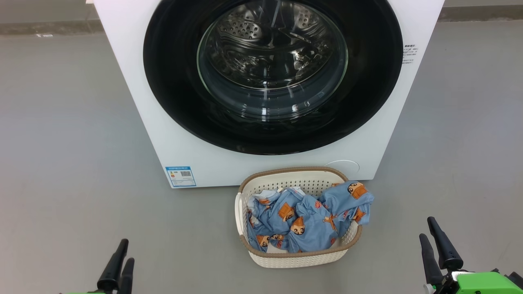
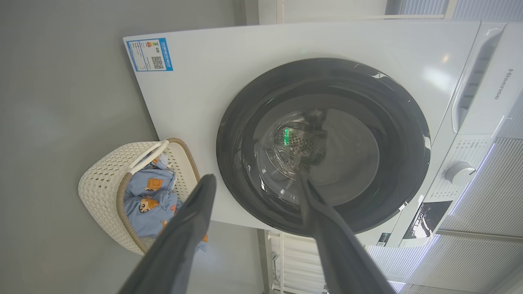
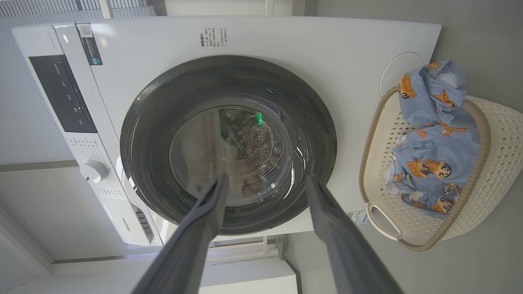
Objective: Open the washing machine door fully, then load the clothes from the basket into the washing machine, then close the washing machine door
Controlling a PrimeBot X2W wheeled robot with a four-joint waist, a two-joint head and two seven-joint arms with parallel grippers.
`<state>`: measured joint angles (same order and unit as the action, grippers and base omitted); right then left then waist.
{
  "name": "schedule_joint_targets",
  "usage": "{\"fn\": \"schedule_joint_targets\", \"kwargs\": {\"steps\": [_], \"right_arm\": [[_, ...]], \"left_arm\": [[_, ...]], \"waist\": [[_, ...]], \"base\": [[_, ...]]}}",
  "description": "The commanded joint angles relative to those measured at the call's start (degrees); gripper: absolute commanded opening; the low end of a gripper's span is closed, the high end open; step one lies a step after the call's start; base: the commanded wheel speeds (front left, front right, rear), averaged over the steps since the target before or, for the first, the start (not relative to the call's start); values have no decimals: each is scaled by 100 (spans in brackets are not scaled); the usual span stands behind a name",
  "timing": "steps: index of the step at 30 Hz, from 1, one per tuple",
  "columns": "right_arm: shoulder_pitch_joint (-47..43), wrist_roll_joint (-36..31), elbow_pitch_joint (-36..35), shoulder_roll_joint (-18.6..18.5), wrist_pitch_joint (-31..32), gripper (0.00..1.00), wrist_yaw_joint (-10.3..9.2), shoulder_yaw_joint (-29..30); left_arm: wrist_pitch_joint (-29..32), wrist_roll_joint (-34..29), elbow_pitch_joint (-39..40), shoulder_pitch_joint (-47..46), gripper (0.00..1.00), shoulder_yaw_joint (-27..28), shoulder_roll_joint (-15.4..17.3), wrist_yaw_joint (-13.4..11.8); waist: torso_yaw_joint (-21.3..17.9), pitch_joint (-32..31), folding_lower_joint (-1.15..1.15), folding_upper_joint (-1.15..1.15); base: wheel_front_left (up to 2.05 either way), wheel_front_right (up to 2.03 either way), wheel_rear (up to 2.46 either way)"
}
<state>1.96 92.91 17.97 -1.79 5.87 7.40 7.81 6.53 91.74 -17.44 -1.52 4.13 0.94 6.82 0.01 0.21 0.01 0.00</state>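
The white washing machine (image 1: 135,102) stands in front of me with its round black-rimmed door (image 1: 273,73) shut flat against the front; the steel drum shows through the glass. On the floor before it sits the cream basket (image 1: 298,257) holding the light blue clothes (image 1: 306,220), one piece hanging over the right rim. My left gripper (image 1: 122,251) is low at the left and my right gripper (image 1: 431,228) low at the right, both open, empty and well short of the machine. The wrist views show the door (image 2: 322,147) (image 3: 229,143), the basket (image 2: 102,188) (image 3: 498,163) and the clothes (image 2: 151,200) (image 3: 437,155).
Grey floor (image 1: 61,143) spreads on both sides of the machine and basket. A blue label sticker (image 1: 180,176) marks the machine's lower left front. The control panel with a knob (image 3: 94,170) sits at the machine's top, and pale ribbed panels (image 2: 470,253) lie beyond it.
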Motion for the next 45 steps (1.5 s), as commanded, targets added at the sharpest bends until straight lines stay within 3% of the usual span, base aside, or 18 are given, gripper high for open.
{"fn": "schedule_joint_targets", "kwargs": {"steps": [1,25,45], "right_arm": [[152,18,-180,-36,-48,100,0,-37],[375,-73,-505,-62,-432,100,2,-305],[590,-1147,-598,-186,-790,100,3,-677]], "left_arm": [[-49,-6,169,-201,100,25,85,21],[-410,-185,519,-384,100,-83,167,29],[-819,-1189,780,-513,100,-397,398,37]], "waist": [[1,-4,6,0],[-11,6,0,0],[-5,-15,0,0]], "base": [[0,0,0],[0,0,0],[0,0,0]]}}
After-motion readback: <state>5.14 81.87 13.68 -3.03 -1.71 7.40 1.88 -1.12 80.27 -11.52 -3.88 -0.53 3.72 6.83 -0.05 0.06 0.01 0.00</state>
